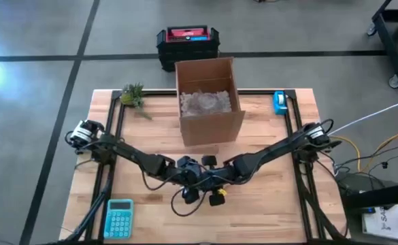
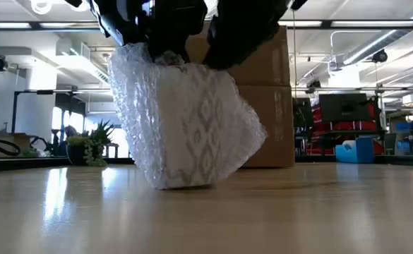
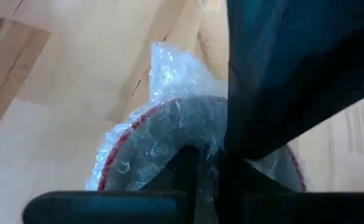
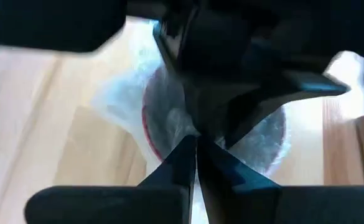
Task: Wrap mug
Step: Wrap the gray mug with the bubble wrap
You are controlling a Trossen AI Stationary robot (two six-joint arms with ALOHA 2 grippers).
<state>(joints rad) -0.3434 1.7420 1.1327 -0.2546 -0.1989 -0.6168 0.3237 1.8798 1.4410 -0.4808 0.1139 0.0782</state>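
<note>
The mug [image 2: 192,120], white with a red rim [image 3: 116,146], stands on the table, its base [image 2: 185,185] on the wood, all of it covered in clear bubble wrap [image 3: 169,81]. Both grippers meet over its top at the table's middle. In the high view the mug is hidden under them. My left gripper [image 3: 197,168] and my right gripper [image 4: 196,149] are each shut on the wrap over the mug's mouth, close against each other. My left gripper pinches the bubble wrap over the mug's mouth [image 3: 175,140] between its two fingers, coming from above. How many layers it has does not show. The mug stays on the table below it. My right gripper pinches the wrap at the top of the mug [image 4: 175,127], fingers pointing down, right beside my left gripper's fingers. The wrapped mug sits under it on the table.
An open cardboard box [image 1: 209,102] with more bubble wrap inside stands just behind the mug. A teal calculator [image 1: 119,218] lies near left, a blue tape dispenser [image 1: 279,102] far right, a small plant [image 1: 133,95] far left. Free wood lies in front of the mug.
</note>
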